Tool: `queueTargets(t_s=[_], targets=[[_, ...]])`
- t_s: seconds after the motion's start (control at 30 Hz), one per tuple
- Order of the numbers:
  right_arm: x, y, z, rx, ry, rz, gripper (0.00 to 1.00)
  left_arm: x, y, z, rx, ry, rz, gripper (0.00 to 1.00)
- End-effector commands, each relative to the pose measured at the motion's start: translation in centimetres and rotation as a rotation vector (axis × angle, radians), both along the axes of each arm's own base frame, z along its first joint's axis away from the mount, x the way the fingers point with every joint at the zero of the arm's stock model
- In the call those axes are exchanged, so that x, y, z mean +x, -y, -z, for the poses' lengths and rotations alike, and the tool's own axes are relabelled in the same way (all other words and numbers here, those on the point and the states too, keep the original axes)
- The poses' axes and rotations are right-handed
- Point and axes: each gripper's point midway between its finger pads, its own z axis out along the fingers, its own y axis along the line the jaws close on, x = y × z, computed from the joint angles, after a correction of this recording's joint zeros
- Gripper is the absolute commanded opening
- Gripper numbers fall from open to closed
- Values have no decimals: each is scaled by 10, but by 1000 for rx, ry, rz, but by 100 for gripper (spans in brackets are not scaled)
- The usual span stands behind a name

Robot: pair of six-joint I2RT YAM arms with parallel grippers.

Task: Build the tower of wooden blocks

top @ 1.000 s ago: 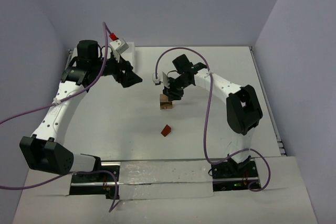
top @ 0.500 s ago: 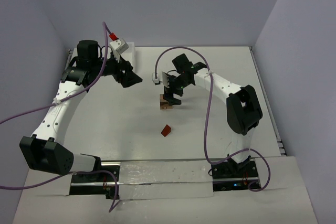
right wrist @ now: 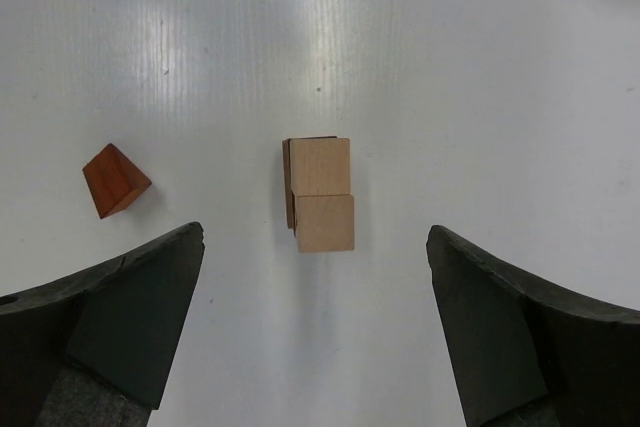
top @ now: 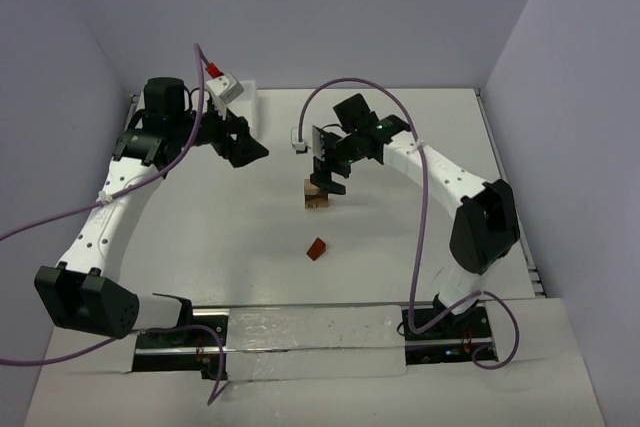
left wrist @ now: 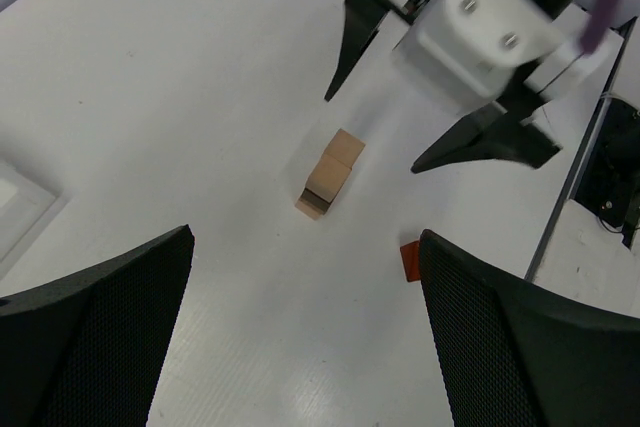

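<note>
The right arm (top: 440, 172) stretches over the middle of the table (top: 220, 237), wrist tipped down. The right claw (top: 328, 183) hangs spread wide just above the block tower (top: 317, 197), not touching it. The left arm (top: 110, 202) curls far-left, left claw (top: 252, 154) wide apart, empty. A reddish wedge (top: 316, 248) sits nearer, apart.

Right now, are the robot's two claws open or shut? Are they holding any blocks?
Left gripper: open, holding nothing.
Right gripper: open, holding nothing, poised over the wood block tower.
</note>
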Motion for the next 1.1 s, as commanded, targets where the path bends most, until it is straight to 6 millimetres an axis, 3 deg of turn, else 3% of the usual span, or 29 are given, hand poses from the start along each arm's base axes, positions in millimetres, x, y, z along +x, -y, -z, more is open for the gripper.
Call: queueTargets(t_s=[0.0,0.07,0.1,0.17,0.2,0.3,0.37,0.4,0.47,0.57,0.73,0.77,0.83,0.9,0.97,1.07], targets=[[0,4,-78,121,126,60,100,-16,-13,-9,60,67,-25,99],[-1,11,-100,168,151,100,100,-23,-19,-1,103,69,-39,99],[2,14,-101,178,139,127,100,-27,-21,9,136,66,-39,99],[1,30,-124,246,146,214,100,-46,-18,39,268,76,-17,99],[4,43,-120,259,112,282,100,-62,-12,55,331,88,6,99],[9,73,-137,344,127,415,100,-90,6,77,378,90,56,98],[13,104,-133,382,99,551,100,-114,27,99,430,57,124,91],[12,114,-140,407,118,584,100,-118,30,107,458,39,119,89],[10,133,-131,421,93,674,100,-137,48,129,524,-9,192,85],[0,166,-135,450,120,780,100,-155,66,156,607,-81,234,78],[-17,193,-119,472,103,900,100,-151,91,176,698,-124,217,69],[-22,196,-115,486,94,920,100,-150,93,187,726,-158,201,65],[-24,204,-103,495,68,972,100,-144,102,187,735,-168,182,64],[-23,217,-102,535,51,1051,100,-142,109,199,776,-209,162,64],[-24,223,-99,554,41,1085,100,-140,118,198,778,-216,159,63],[-23,229,-100,583,24,1117,100,-139,123,214,830,-264,148,63]])
